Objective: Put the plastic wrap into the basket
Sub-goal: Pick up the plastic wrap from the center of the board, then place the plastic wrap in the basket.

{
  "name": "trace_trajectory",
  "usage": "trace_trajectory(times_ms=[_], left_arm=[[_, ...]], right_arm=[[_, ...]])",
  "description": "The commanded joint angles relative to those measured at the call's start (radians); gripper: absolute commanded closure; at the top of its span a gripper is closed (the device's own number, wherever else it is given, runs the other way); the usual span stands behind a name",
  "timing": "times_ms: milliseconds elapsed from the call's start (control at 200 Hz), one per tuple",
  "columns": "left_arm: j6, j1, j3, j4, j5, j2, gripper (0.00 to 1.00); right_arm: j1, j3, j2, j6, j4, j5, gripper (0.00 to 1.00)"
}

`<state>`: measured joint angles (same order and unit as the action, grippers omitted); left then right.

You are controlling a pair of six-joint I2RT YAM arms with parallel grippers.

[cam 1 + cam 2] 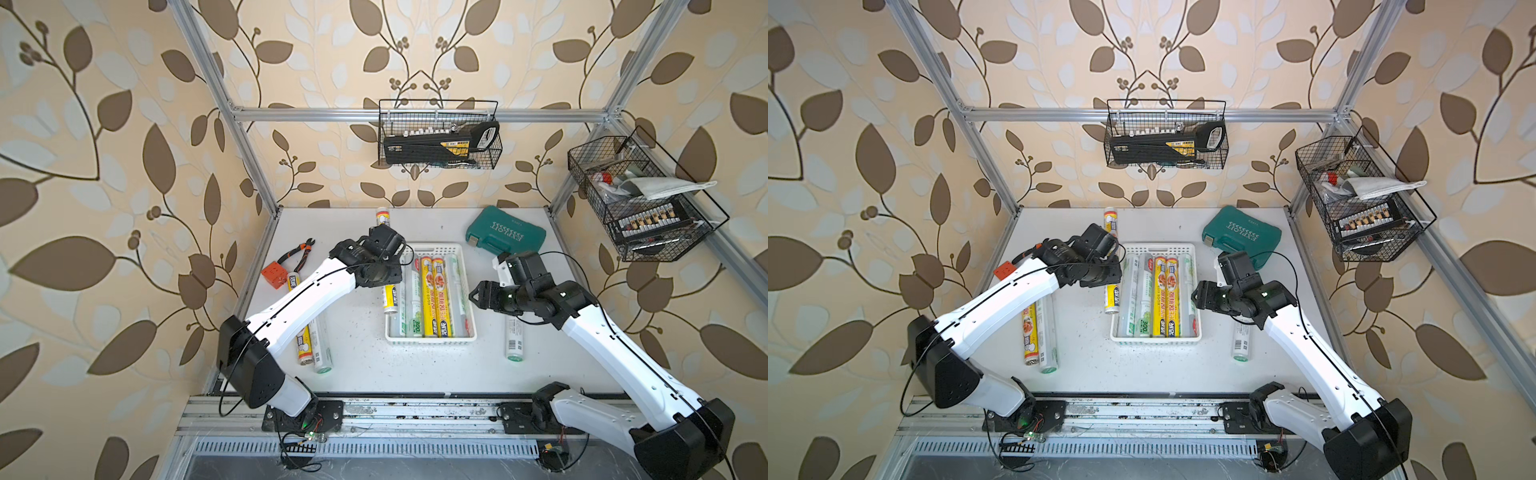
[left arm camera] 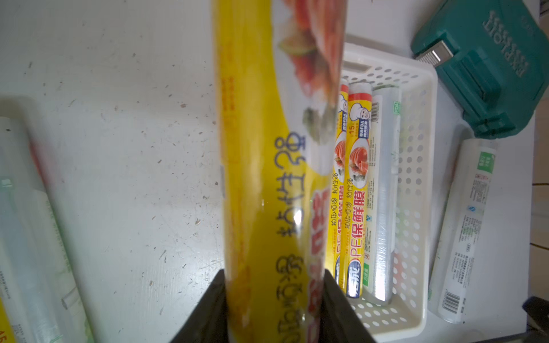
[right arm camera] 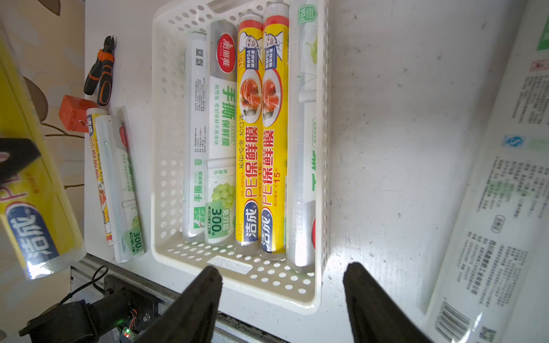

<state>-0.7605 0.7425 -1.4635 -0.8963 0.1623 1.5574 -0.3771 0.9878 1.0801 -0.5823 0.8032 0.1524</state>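
Note:
My left gripper (image 1: 384,266) (image 2: 273,297) is shut on a yellow-labelled plastic wrap roll (image 1: 390,297) (image 2: 267,178). The roll hangs lengthwise by the left rim of the white basket (image 1: 432,338) (image 3: 166,148). Several plastic wrap rolls lie side by side in the basket, two yellow ones (image 1: 434,291) (image 3: 263,133) between clear ones with green print (image 3: 221,133). Two more rolls (image 1: 313,351) (image 3: 116,184) lie on the table under the left arm. Another roll (image 1: 514,340) (image 3: 499,193) lies to the right of the basket. My right gripper (image 1: 478,296) (image 3: 282,285) hovers open and empty at the basket's right side.
Orange-handled pliers (image 1: 297,255) and an orange block (image 1: 275,274) lie at the table's left edge. A teal tool case (image 1: 505,230) sits behind the basket on the right. Black wire baskets hang on the back rail (image 1: 438,141) and the right rail (image 1: 636,199).

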Motion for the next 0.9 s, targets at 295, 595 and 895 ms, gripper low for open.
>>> trace_trajectory(times_ms=[295,595,895], left_arm=[[-0.015,0.061,-0.055,0.034,-0.008,0.176,0.70],[0.012,0.061,-0.030,0.074,-0.050,0.254,0.71],[0.018,0.059,-0.015,0.083,-0.046,0.305,0.67]], right_arm=[[0.050,-0.034,-0.030,0.045,0.021,0.047,0.31],[0.064,-0.039,-0.025,0.053,0.026,0.053,0.31],[0.066,-0.055,-0.036,0.042,0.028,0.044,0.31]])
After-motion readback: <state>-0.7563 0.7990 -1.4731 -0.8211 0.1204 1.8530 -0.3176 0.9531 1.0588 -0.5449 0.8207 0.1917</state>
